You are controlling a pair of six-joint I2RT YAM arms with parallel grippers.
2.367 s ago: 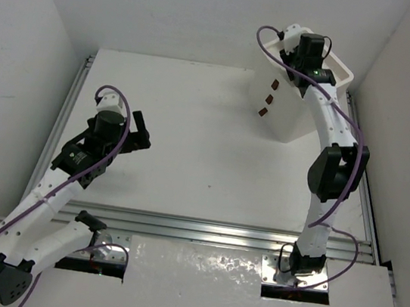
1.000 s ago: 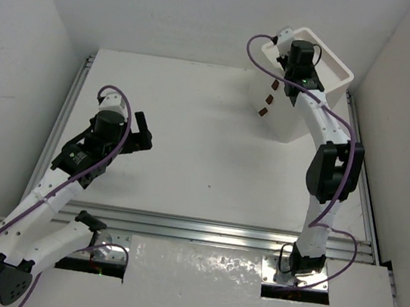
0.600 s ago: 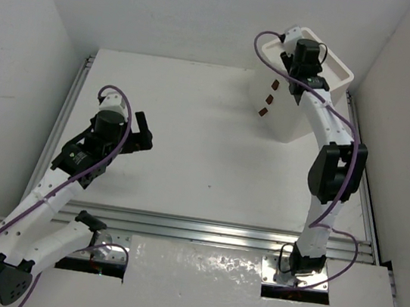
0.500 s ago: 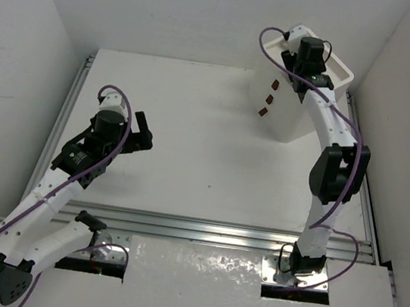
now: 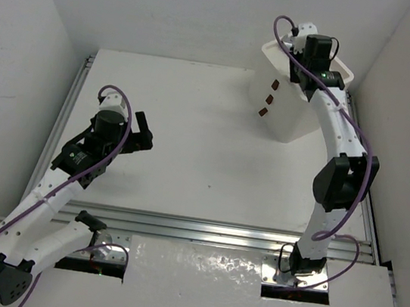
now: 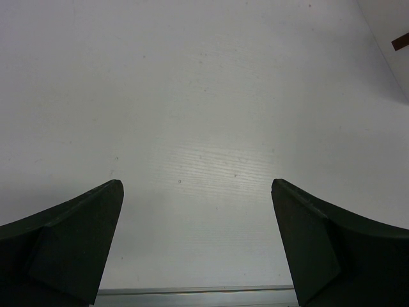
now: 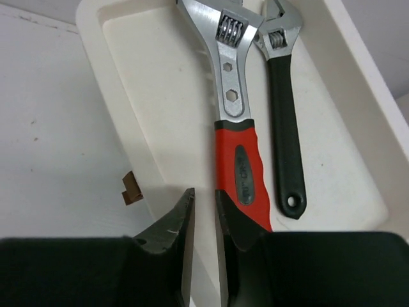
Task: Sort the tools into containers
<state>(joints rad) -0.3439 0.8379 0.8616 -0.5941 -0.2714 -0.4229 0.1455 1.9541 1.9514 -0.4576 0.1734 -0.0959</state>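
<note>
Over the last moments the right gripper (image 7: 204, 199) has stayed over the white drawer unit (image 5: 284, 120), and its jaws are now seen drawn nearly together with nothing between them. The red-handled wrench (image 7: 241, 160) and the black-handled wrench (image 7: 285, 128) are left lying side by side in the recessed tray top (image 7: 105, 61), untouched by the fingers. The left gripper (image 6: 197, 185) is held spread wide above the bare counter (image 5: 192, 136). No other tool is seen, so the sorting is judged almost finished.
</note>
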